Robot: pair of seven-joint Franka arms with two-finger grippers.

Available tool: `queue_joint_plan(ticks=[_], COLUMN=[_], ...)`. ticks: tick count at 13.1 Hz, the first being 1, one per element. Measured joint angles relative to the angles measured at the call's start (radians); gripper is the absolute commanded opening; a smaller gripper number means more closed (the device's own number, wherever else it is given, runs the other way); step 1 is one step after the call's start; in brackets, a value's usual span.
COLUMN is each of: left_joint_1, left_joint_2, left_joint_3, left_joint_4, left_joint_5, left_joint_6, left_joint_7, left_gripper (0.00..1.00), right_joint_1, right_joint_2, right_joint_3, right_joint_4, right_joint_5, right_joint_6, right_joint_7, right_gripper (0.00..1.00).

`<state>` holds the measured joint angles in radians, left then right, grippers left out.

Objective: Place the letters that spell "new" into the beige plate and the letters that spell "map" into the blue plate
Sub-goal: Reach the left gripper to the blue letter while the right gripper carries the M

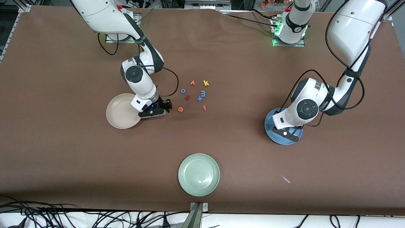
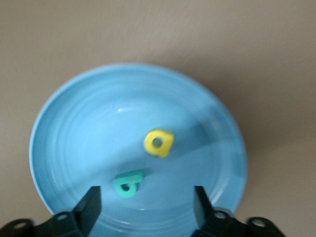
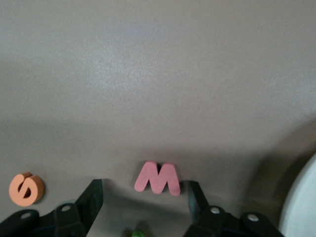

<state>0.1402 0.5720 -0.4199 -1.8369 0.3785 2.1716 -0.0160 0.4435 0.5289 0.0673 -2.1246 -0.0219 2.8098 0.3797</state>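
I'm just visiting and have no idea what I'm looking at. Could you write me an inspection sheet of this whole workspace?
Surface: brown table, a small pale scrap toward the left arm's end.
Job's things: blue plate holds the yellow letter and teal letter; blue m among the loose letters; beige plate; pink w and orange e on the table beside it.
Clutter: pale green plate; loose letters including yellow k.
Grippers: left gripper open over the blue plate; right gripper open, low around the w.
Cables: black cables on both arms, a tangle along the table's front edge.
Surroundings: metal frame at the corners.
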Motion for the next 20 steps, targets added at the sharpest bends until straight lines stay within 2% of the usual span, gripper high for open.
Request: queue_joint_plan(ticks=[1,3,5,7,10,12,13,16,20], left_joint_1=[0.000,-0.004,-0.019,-0.078,-0.212,-0.285,-0.314,-0.409,-0.595], left_joint_2=[-0.014,-0.040,-0.047,-0.045,-0.022,0.020,0.045,0.109,0.153], left_joint_3=[-0.036,-0.119,-0.190,-0.224,-0.226,-0.224,-0.222,-0.175,-0.050], left_joint_4=[0.010,0.022,0.022,0.019,0.012,0.007,0.007,0.019,0.068], left_joint_5=[-0.011,-0.079,-0.125,-0.129,-0.129,-0.129,-0.129,-0.126,-0.065], left_joint_6=[-0.020,-0.056,-0.065,-0.065,-0.025,0.052,0.092,0.166,0.172], left_joint_7=[-0.031,-0.123,-0.263,-0.444,-0.757,-0.917,-0.965,-1.012,-1.014], left_gripper=[0.98,0.96,0.93,0.92,0.92,0.90,0.89,0.85,0.78], right_joint_1=[0.000,0.000,0.000,0.000,-0.001,-0.001,-0.001,-0.002,-0.015], right_joint_2=[0.000,0.001,0.004,0.004,0.005,0.003,0.000,-0.006,-0.093], right_joint_3=[-0.001,-0.003,-0.003,-0.005,-0.011,-0.014,-0.015,-0.030,-0.056], right_joint_4=[0.006,0.014,0.015,0.015,0.015,0.015,0.018,0.029,0.062], right_joint_5=[-0.003,-0.004,-0.013,-0.026,-0.035,-0.038,-0.039,-0.044,-0.046], right_joint_6=[0.000,0.000,0.000,-0.001,-0.002,-0.001,-0.002,-0.033,-0.215], right_joint_7=[0.000,-0.001,-0.001,0.000,0.000,0.000,-0.001,-0.007,-0.089], right_gripper=[0.68,0.54,0.53,0.53,0.38,0.32,0.32,0.31,0.31])
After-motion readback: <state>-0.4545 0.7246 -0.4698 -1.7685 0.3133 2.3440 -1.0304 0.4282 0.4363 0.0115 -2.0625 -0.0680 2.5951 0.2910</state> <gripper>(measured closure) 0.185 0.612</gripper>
